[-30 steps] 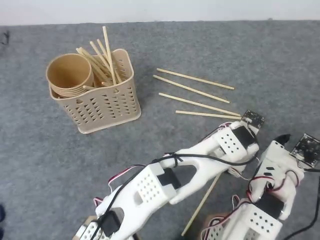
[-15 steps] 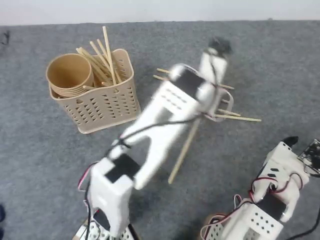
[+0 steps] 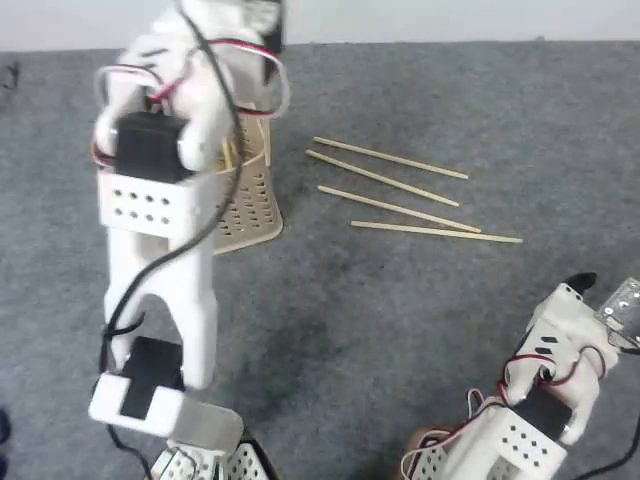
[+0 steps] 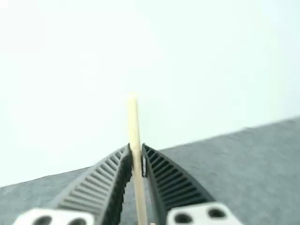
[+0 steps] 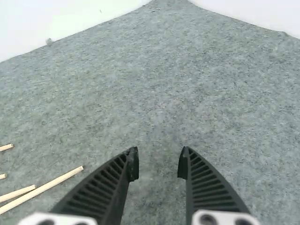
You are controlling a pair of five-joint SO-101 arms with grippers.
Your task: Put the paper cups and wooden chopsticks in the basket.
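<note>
My left gripper point(image 4: 136, 152) is shut on a wooden chopstick point(image 4: 133, 119) that sticks out past the fingertips toward the white wall. In the high view my left arm point(image 3: 155, 190) stands raised over the beige slotted basket point(image 3: 252, 205) at the back left and covers most of it and what it holds. Several loose chopsticks point(image 3: 390, 180) lie on the grey carpet to the right of the basket. My right gripper point(image 5: 158, 161) hangs open and empty above bare carpet at the front right, with ends of chopsticks point(image 5: 40, 188) off to its side.
Grey carpet point(image 3: 380, 320) covers the table up to a white wall at the back. The right arm's white body point(image 3: 545, 380) and its cables fill the front right corner. Open carpet lies between the basket and that arm.
My left arm has swung from the right, up and across to the back left over the basket, carrying the chopstick with it. The right arm has barely moved.
</note>
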